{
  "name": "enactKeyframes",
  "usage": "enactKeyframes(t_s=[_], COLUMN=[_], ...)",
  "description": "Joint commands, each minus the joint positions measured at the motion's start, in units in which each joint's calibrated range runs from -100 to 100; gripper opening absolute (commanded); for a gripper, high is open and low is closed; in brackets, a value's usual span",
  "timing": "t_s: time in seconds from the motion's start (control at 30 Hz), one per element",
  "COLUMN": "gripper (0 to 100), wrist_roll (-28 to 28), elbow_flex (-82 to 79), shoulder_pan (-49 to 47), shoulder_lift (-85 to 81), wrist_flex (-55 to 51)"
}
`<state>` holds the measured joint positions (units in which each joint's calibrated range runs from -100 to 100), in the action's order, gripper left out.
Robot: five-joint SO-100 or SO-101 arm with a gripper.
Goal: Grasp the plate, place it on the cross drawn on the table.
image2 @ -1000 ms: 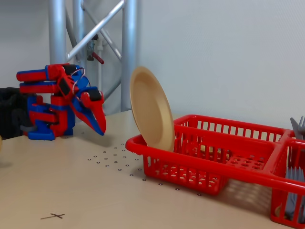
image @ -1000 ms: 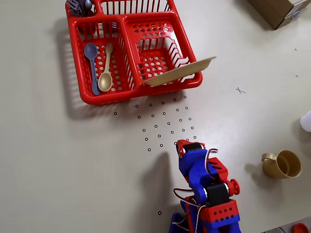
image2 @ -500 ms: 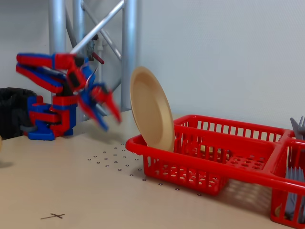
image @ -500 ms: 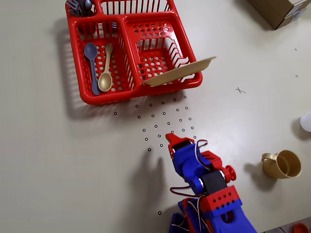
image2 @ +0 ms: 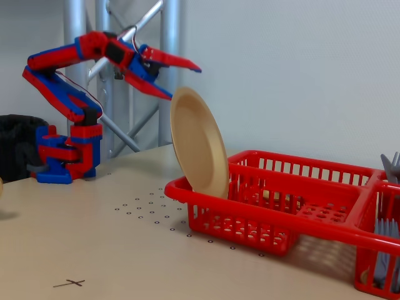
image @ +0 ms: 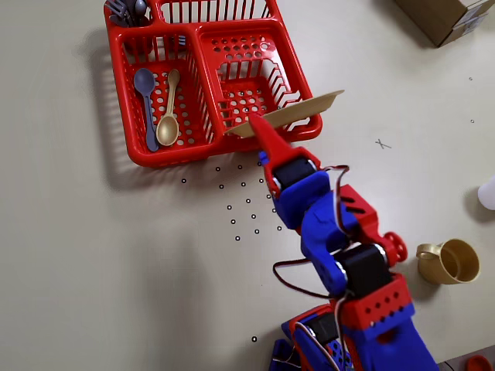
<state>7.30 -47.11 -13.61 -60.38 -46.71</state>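
Tan plate [image2: 199, 144], propped upright mid-frame in the red basket [image2: 250, 212], could topple if the empty, wide-open end effector [image2: 181, 81] clips its rim.

The round tan plastic plate [image2: 199, 142] shows a plain golden-beige face, and the perforated plastic dish basket [image: 135, 147] it stands in is bright red all over, holding a gold-toned spoon [image: 168, 124] and a slate-blue spoon [image: 145, 91]. The jointed robot arm [image: 340, 255] is patterned in blocks of vivid blue and red with black motor housings, and its pointed gripper [image2: 181, 78] is red on both fingers. The pale beige counter [image: 93, 270] carries a scatter of small dark ring marks [image: 244, 205] and a thin dark pen-drawn cross [image2: 69, 283], with a mustard-gold handled cup [image: 450, 261] and a brown cardboard box [image: 448, 15] at its edges.
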Motion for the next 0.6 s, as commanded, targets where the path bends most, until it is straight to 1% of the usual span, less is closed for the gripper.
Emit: enactKeyframes(t_s=[0.0,0.1,0.23,0.37,0.57], gripper=[29,29,29,29,27], wrist_roll=[0.1,0.3,2.4,4.1,4.4], elbow_flex=[14.5,22.5,28.5,31.2,39.4], shoulder_pan=[-0.5,0.0,2.2,5.7,9.2], shoulder_lift=[1.0,3.9,7.1,10.7,19.2], wrist_flex=[-6.8,-12.6,-16.6,-16.0,-15.9])
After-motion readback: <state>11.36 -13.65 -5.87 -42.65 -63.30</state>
